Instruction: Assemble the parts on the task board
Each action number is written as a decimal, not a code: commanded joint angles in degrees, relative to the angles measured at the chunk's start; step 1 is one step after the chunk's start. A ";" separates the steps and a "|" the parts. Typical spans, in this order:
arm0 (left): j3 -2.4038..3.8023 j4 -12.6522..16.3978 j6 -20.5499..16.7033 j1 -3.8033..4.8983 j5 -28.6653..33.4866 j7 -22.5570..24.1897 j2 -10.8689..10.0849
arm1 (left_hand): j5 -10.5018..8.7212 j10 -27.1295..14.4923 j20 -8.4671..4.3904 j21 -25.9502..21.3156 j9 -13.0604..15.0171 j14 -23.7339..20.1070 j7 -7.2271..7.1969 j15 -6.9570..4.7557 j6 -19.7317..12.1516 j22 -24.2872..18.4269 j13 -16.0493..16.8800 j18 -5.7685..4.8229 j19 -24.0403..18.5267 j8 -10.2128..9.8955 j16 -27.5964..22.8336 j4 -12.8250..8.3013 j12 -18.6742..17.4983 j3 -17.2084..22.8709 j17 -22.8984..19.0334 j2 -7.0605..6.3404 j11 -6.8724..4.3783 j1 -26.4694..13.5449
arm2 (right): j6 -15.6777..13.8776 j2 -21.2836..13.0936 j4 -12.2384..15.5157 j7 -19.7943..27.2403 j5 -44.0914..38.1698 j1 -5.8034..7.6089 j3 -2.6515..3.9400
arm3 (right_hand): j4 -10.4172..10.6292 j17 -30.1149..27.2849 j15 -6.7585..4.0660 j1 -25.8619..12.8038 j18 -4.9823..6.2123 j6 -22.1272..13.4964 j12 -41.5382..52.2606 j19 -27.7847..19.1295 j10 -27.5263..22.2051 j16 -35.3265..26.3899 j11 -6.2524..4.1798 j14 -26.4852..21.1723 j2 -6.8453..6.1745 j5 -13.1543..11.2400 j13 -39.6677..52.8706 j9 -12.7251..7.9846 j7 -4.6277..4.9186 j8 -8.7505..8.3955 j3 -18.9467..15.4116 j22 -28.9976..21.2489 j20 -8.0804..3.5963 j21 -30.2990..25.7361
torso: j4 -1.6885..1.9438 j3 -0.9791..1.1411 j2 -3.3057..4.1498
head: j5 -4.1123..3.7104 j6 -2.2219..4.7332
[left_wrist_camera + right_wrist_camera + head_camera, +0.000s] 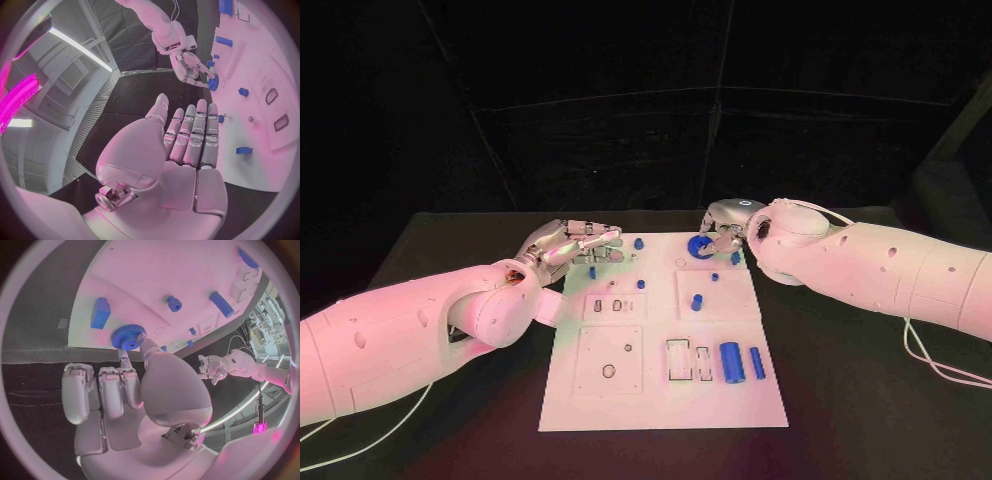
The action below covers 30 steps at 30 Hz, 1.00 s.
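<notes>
While right hand (134,390) pinches blue gear (128,337) on task board (661,390), left hand (187,145) spread, empty.

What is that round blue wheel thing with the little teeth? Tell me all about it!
It is a blue gear, round, with fine teeth all round its rim and a raised hub in the middle. It looks like plastic. It sits at the far edge of the white task board, and the right hand pinches it with its fingers.
</notes>
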 commanded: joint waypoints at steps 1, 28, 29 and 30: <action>0.04 0.09 0.76 0.08 0.07 -0.45 0.00 | -0.12 -0.09 0.01 -0.35 -0.02 0.06 2.30 0.46 -0.43 -0.05 0.02 0.29 0.25 -0.37 -0.27 -0.31 -0.21 -0.11 0.08 0.36 0.46 0.03 | -1.31 -0.29 0.28 -0.40 -0.34 -0.32 -0.27 | -0.22 15.06 0.08 0.45 -0.60 0.62 -0.37 2.35 5.28 0.14 0.17 5.96 1.28 0.00 13.88 0.17 -0.05 0.48 0.85 7.10 0.22 0.09 | -0.06 -0.02 -0.02 | 0.33 0.24; 0.05 0.29 0.09 0.11 0.07 0.29 -1.01 | -0.12 -0.09 0.02 -0.43 -0.01 0.07 2.31 0.46 -0.42 -0.08 0.02 0.29 0.27 -0.42 -0.37 -0.51 -0.29 -0.04 0.10 0.44 0.46 0.27 | -12.75 -2.89 9.31 -0.62 0.31 -0.21 -0.15 | -0.65 15.06 0.11 -0.49 -0.61 1.70 -0.27 2.36 5.37 0.14 0.24 5.96 0.95 2.55 14.02 0.01 0.10 0.39 2.35 7.14 0.20 0.10 | 0.12 -0.11 -0.04 | 0.83 0.69; 0.05 0.36 0.05 0.12 0.07 0.33 -1.16 | -0.12 -0.09 0.02 -0.43 -0.01 0.07 2.31 0.46 -0.42 -0.08 0.02 0.29 0.27 -0.42 -0.37 -0.51 -0.29 -0.04 0.10 0.44 0.46 0.27 | -12.92 -2.88 9.73 -0.79 0.05 -0.20 -0.15 | -0.65 15.06 0.12 -0.58 -0.61 1.70 -0.27 2.36 5.38 0.14 0.25 5.96 0.86 2.54 14.03 -0.01 0.11 0.36 2.36 7.14 0.21 0.10 | 0.13 -0.12 -0.04 | 0.87 0.73; 0.05 0.44 0.01 0.12 0.07 0.37 -1.33 | -0.12 -0.09 0.02 -0.43 -0.01 0.07 2.31 0.46 -0.42 -0.08 0.02 0.29 0.27 -0.43 -0.38 -0.53 -0.30 -0.04 0.10 0.44 0.46 0.28 | -12.98 -2.84 10.09 -0.95 -0.15 -0.20 -0.14 | -0.65 15.06 0.12 -0.58 -0.61 1.70 -0.27 2.36 5.38 0.14 0.25 5.96 0.86 2.54 14.03 -0.01 0.11 0.36 2.36 7.14 0.21 0.10 | 0.12 -0.11 -0.02 | 0.95 0.75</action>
